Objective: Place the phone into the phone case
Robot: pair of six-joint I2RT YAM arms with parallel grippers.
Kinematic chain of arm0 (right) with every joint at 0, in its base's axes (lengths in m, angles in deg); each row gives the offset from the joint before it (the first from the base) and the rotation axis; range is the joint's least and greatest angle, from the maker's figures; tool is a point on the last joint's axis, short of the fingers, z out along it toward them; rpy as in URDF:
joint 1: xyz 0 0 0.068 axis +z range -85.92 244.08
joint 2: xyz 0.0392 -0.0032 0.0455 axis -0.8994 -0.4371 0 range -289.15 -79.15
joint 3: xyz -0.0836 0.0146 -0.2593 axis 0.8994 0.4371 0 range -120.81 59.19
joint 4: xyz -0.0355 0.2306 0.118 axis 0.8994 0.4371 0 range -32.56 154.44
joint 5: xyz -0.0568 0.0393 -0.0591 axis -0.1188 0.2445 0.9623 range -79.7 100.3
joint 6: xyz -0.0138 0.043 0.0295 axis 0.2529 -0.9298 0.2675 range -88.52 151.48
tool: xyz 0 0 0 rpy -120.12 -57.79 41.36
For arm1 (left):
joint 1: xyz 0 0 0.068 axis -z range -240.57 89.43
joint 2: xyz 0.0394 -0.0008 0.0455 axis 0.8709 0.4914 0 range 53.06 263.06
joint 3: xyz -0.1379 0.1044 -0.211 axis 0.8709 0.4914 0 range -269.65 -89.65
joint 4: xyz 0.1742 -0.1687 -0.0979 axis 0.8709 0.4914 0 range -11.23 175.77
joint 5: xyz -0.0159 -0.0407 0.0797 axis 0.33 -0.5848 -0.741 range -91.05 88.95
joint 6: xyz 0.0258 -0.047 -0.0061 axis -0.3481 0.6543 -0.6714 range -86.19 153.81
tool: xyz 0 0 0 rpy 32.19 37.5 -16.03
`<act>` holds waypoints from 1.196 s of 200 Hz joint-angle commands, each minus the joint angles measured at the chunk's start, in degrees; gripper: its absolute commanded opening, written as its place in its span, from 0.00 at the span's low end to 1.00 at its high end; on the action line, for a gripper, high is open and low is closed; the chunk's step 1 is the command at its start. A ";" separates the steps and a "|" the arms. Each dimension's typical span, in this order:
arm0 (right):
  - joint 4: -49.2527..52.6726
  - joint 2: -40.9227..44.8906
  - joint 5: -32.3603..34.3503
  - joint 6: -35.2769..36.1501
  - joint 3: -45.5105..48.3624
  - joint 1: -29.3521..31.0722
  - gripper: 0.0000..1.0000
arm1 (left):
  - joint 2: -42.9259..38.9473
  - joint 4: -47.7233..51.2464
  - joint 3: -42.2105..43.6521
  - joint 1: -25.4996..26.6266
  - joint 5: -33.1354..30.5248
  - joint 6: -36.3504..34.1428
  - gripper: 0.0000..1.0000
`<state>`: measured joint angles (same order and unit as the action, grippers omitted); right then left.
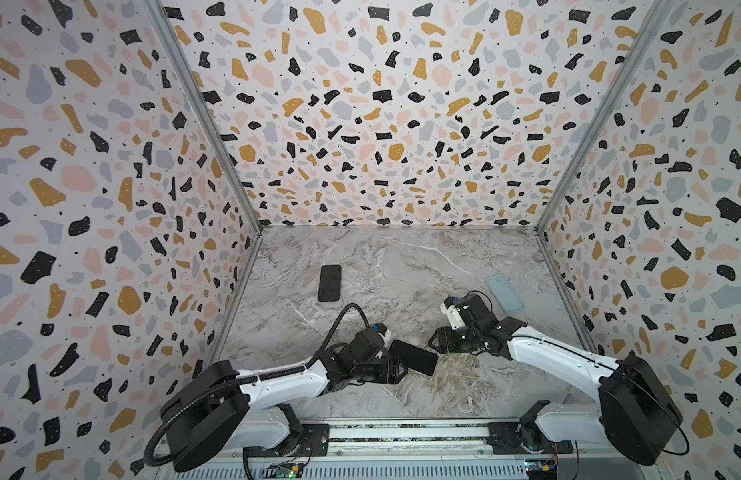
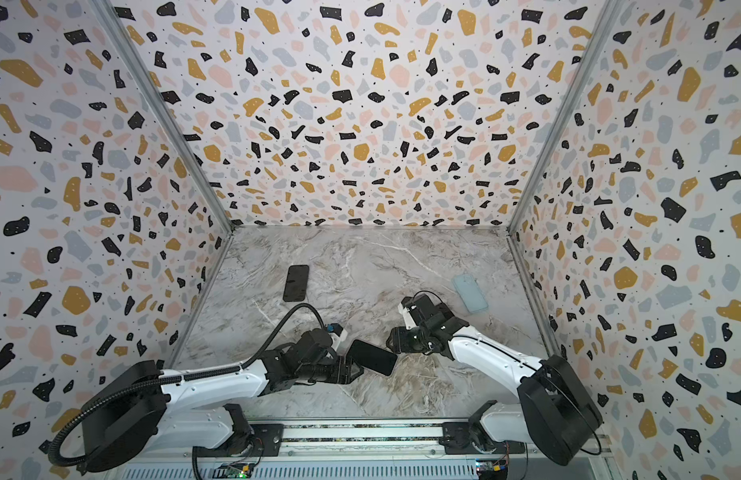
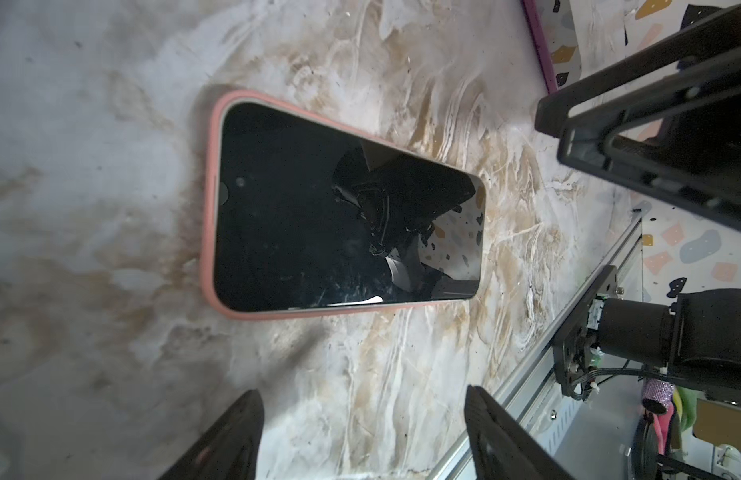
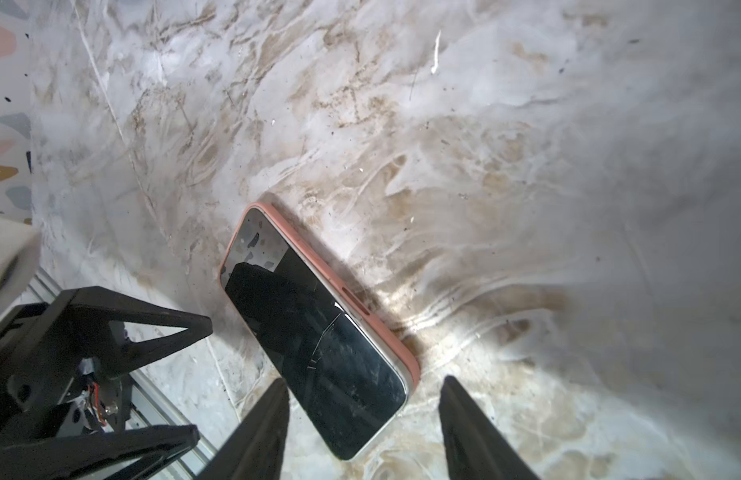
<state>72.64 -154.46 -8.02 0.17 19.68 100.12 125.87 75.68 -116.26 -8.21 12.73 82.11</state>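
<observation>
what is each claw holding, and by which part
Nothing: the left claw and right claw are both open; the cased phone lies on the table.

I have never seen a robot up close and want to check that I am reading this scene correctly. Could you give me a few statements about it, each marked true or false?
1. The phone between the two claws sits in a pink case. True.
2. The left claw is gripping that phone. False: its jaws stand open, and the phone lies on the table clear of them.
3. A flat black slab lies farther back on the left. True.
4. The light blue case also lies on the left. False: it lies on the right, beyond the right claw.
5. The right claw is shut. False: its jaws stand open.
</observation>
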 commanded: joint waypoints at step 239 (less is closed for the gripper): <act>-14.73 -3.73 -17.42 -0.78 10.51 0.09 0.57 | 26.00 -9.87 -14.68 -7.83 7.96 -6.91 0.65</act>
<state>59.48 -159.86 -23.00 1.61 28.73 99.35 149.35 63.86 -130.05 -15.16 18.81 77.19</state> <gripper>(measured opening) 0.575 0.656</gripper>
